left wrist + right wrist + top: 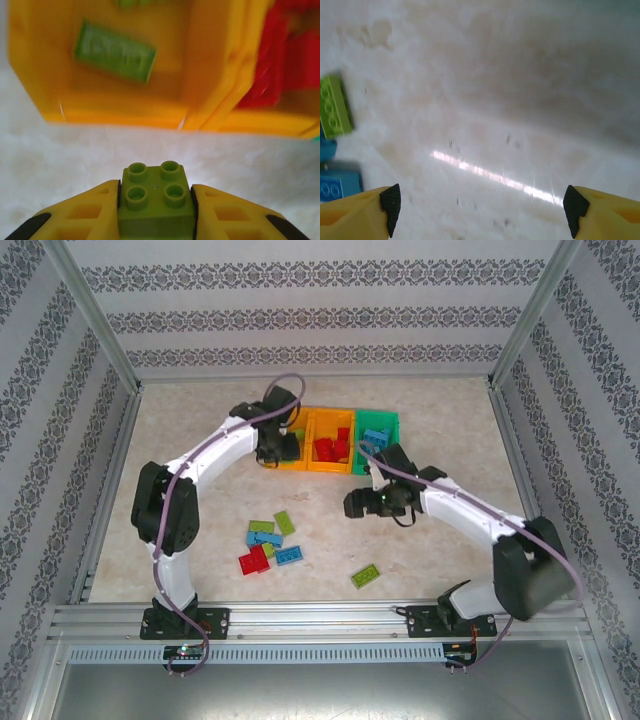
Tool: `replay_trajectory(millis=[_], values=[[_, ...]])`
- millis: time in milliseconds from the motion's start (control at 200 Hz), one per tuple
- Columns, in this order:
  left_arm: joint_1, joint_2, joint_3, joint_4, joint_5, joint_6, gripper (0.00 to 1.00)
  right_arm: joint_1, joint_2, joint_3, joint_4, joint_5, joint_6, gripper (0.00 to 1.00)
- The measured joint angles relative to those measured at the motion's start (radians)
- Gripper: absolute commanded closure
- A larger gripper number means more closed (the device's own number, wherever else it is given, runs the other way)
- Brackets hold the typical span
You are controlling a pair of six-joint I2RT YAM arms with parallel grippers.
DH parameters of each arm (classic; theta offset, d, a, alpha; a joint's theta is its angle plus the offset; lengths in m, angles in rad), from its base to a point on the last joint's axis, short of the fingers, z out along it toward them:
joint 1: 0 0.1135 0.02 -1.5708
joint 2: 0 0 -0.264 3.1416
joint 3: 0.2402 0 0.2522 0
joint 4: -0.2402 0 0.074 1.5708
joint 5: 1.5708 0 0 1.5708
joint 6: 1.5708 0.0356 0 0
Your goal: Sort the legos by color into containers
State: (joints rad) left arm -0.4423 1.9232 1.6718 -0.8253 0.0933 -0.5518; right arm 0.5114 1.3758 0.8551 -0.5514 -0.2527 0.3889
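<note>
Currently left gripper (156, 187) pinching lime four-stud lego (155, 210); right gripper (481, 206) spread wide.

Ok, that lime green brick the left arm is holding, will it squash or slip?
Probably stiff: the lime green brick shows square edges between the left pincer's yellow fingers. Its smooth plastic sides may be a little slippery, but they are flat, so the hold looks steady. Blocky, not round, it likely won't roll once released.

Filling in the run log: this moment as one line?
left pincer: shut on lime lego, before orange bin | right pincer: open, empty, above table
</note>
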Motion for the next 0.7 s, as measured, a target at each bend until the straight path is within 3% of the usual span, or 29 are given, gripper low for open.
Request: replay_trajectory(millis=[205,350,485,575,699], values=[[0.067,0.17,0.263,-0.009,-0.008,0.053,0.65,0.176,-0.121,-0.069,-0.078,0.093,0.031,0.02],[0.085,0.295,0.395,-0.026,0.01,0.079,0.58,0.274,-0.144,-0.122,-0.113,0.144,0.058,0.02],[0.091,0.365,0.444,-0.038,0.027,0.09,0.53,0.346,-0.161,-0.15,-0.126,0.172,0.075,0.02],[0.093,0.384,0.447,-0.043,0.036,0.1,0.42,0.373,-0.164,-0.165,-0.126,0.178,0.089,0.02],[0.098,0.386,0.447,-0.045,0.046,0.1,0.37,0.405,-0.165,-0.188,-0.126,0.183,0.113,0.02]])
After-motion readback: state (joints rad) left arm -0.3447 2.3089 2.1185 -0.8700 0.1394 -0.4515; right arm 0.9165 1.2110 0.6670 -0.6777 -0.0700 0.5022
